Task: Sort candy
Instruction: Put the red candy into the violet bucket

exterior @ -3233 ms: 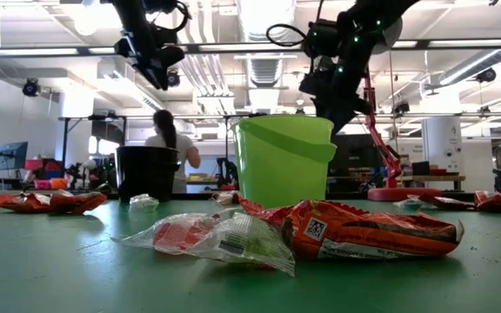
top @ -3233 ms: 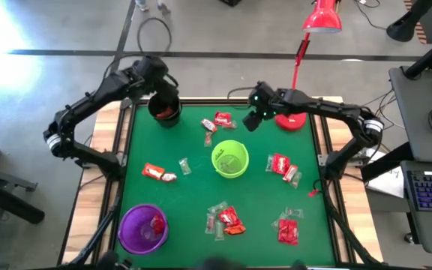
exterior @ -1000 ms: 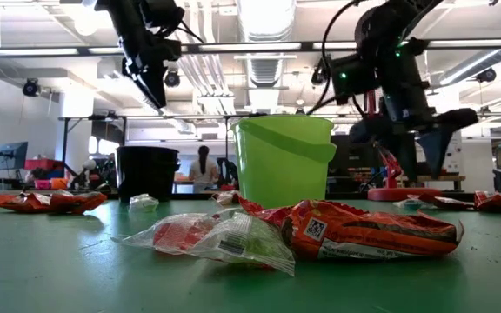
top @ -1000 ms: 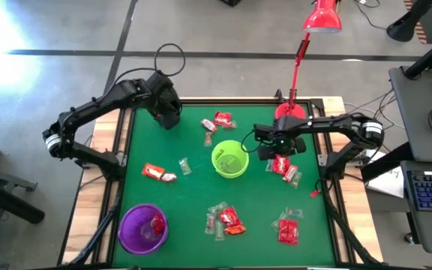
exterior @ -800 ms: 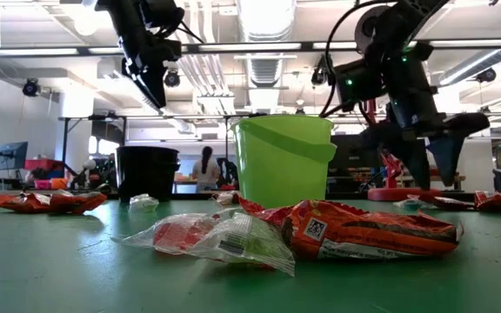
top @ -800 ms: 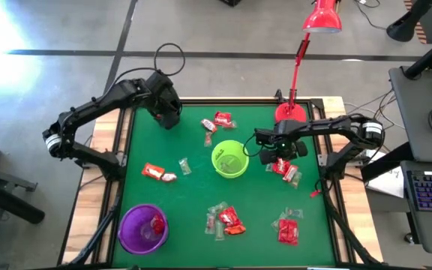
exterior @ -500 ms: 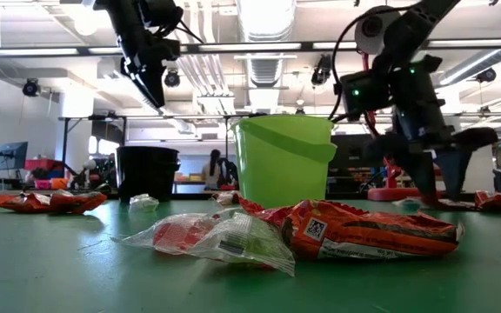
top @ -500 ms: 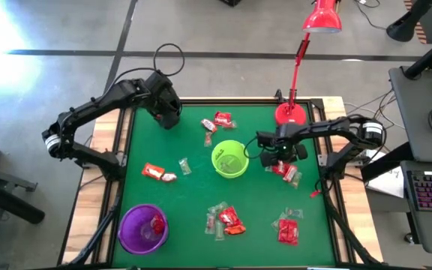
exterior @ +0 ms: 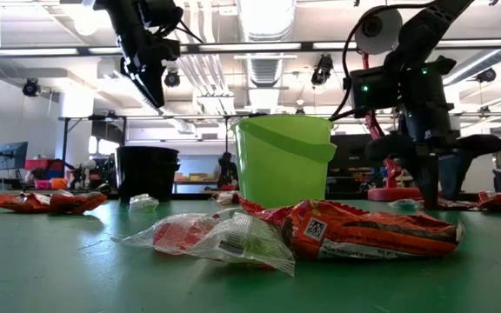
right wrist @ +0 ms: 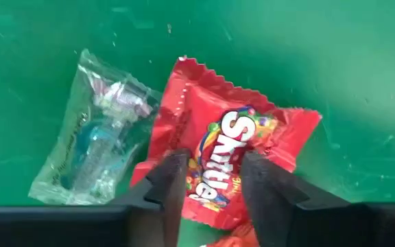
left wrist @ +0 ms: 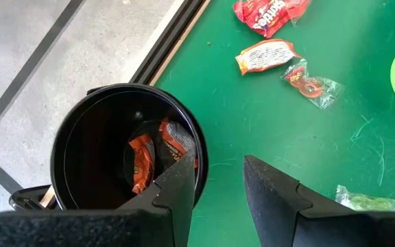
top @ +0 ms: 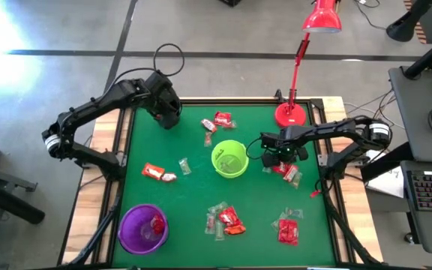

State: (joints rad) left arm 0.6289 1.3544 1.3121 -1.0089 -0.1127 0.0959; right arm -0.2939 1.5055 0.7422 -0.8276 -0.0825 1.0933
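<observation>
Candy lies scattered on the green table [top: 201, 187]. The right pincer [right wrist: 211, 180] is down on a red Skittles packet [right wrist: 228, 161], its two fingers set slightly apart with the packet's near part between them; the tips touch the wrapper, but whether they are clamped on it I cannot tell. Only the right wrist view shows that lettering and a clear wrapper [right wrist: 94, 137] with a blue sweet just beside the packet; from above the pair is a small red cluster [top: 285, 169] under the right pincer [top: 280, 156], beside the green cup [top: 229, 158]. The left pincer [left wrist: 214, 180] hangs above the black cup [left wrist: 125, 154] at the table's far left corner, fingers apart and empty. Its wrist view alone shows orange wrappers [left wrist: 153, 154] inside that cup. A purple cup [top: 142, 227] stands at the near left.
</observation>
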